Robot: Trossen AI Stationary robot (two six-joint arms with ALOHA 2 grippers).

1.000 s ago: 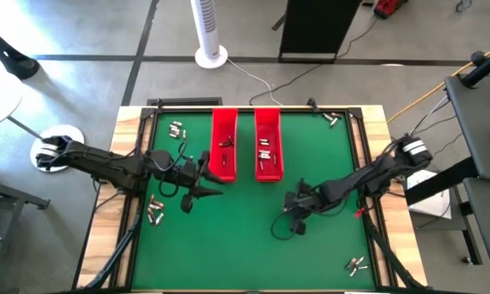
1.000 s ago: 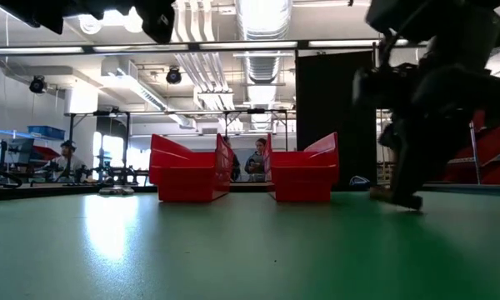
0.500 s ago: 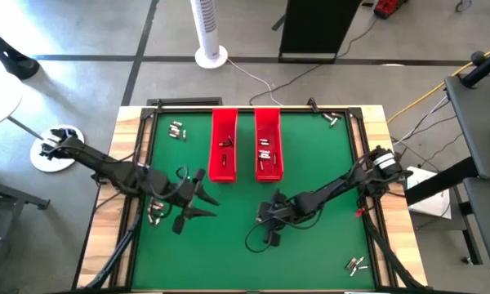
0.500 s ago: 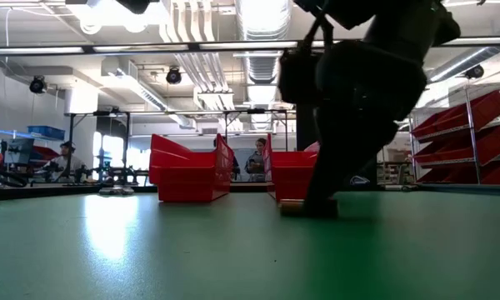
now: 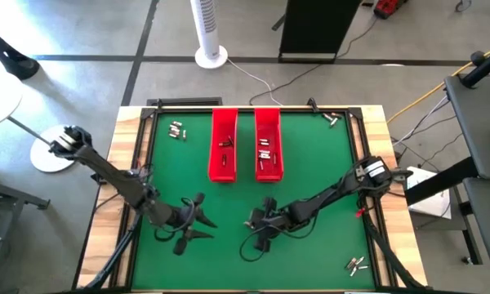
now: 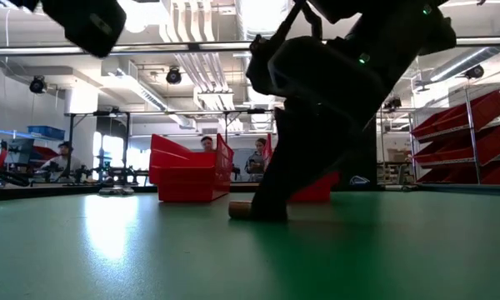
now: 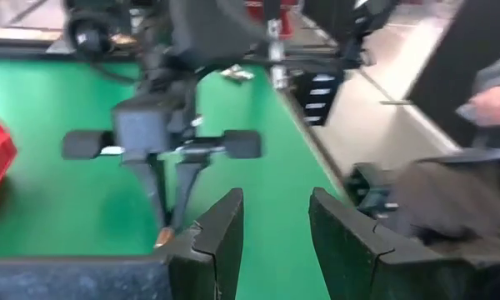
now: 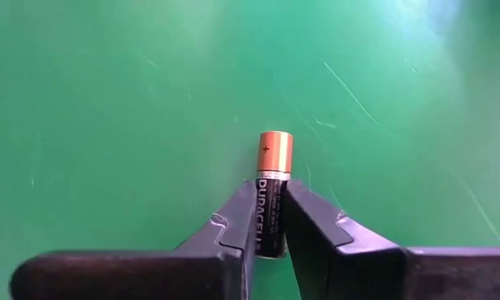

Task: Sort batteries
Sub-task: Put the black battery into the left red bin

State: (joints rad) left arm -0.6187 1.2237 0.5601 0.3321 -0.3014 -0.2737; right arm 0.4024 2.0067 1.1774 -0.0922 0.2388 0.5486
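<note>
The green desk (image 5: 310, 175) was the biggest thing, and both dark arms reached over its near half. Two long red trays (image 5: 268, 143) stood well beyond both sets of jaws, each with a few batteries inside. The right jaws (image 8: 269, 218) were low on the desk and clamped on one battery (image 8: 273, 183), which lay flat on the green with its coppery end poking out past the tips. The left jaws (image 7: 275, 223) hung just beside the right arm, standing apart with nothing between them. More batteries lay in little heaps well away from both jaws, by the far left corner (image 5: 176, 129), the far right corner (image 5: 330, 118) and the near right corner (image 5: 356, 263). The step in hand looked like bringing this one battery to the middle to pass to the left jaws. Next, I think, the right jaws had to lift it without letting it slip and carry it over to the right red tray for its kind.
</note>
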